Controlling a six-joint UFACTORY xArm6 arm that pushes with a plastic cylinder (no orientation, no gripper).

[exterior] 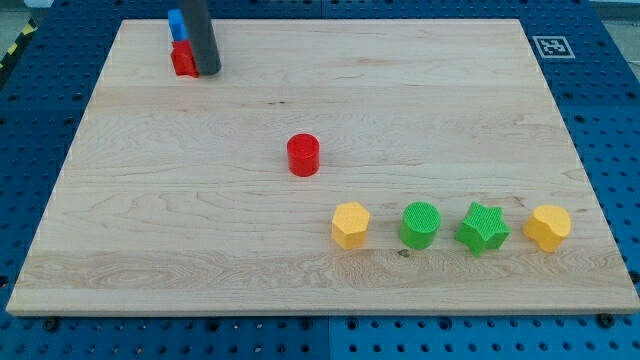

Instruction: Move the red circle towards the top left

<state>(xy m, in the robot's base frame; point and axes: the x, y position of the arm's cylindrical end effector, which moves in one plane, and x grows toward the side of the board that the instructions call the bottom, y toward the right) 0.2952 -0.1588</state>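
The red circle (303,155) stands near the middle of the wooden board (150,220). My tip (207,72) is far from it, up at the view's top left. The tip rests just right of a red block (183,59), touching or nearly touching it. A blue block (176,23) sits right behind the red block, partly hidden by the rod.
A row of blocks runs along the view's lower right: a yellow hexagon (350,224), a green circle (420,224), a green star (483,228) and a yellow block (548,226). A tag marker (550,46) lies off the board's top right corner.
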